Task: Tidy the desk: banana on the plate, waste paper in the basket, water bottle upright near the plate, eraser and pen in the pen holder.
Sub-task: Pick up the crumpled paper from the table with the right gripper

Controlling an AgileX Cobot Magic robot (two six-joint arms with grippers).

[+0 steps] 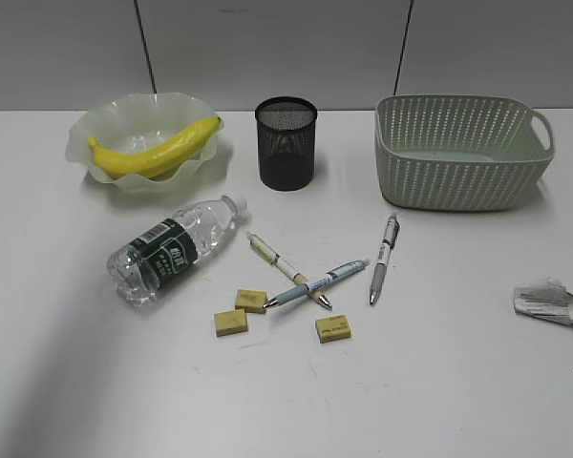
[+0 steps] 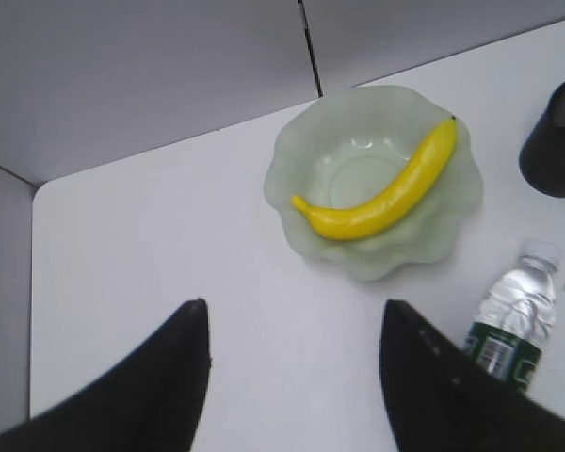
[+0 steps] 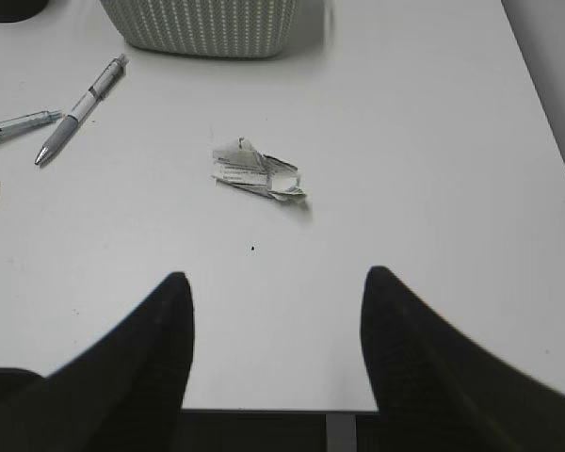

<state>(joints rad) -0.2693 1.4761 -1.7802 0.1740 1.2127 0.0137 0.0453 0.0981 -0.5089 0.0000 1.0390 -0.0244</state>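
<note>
Desk [image 1: 439, 382], white and flat, is carrying everything, and reading from its left side the plate [image 1: 186, 110] is sitting at the back with the banana [image 1: 158, 151] lying inside it, curving across the bowl. Just in front of the plate, the water bottle [image 1: 177, 248] is lying on its side, its cap pointing back toward the pen holder [image 1: 286, 143], which is standing upright near the middle rear. Three erasers are lying in front of the bottle: one [image 1: 231, 322] nearest the front, one [image 1: 251, 301] just behind it, and a third [image 1: 333, 328] to their right. Two pens are crossing each other between them, a cream one [image 1: 282, 264] and a pale blue one [image 1: 317, 283], with a grey pen [image 1: 385, 258] lying apart just to the right. The basket [image 1: 458, 153] is standing at the right rear, and the waste paper [image 1: 551, 303] is lying alone near the right edge, well apart from the basket.

In the left wrist view, the left gripper [image 2: 292, 377] is hanging above bare tabletop with its jaws standing wide apart and nothing between them, the plate and banana lying beyond. In the right wrist view, the right gripper [image 3: 275, 353] is likewise gaping and gripping nothing, hovering near the table's front edge with the waste paper ahead of it.
</note>
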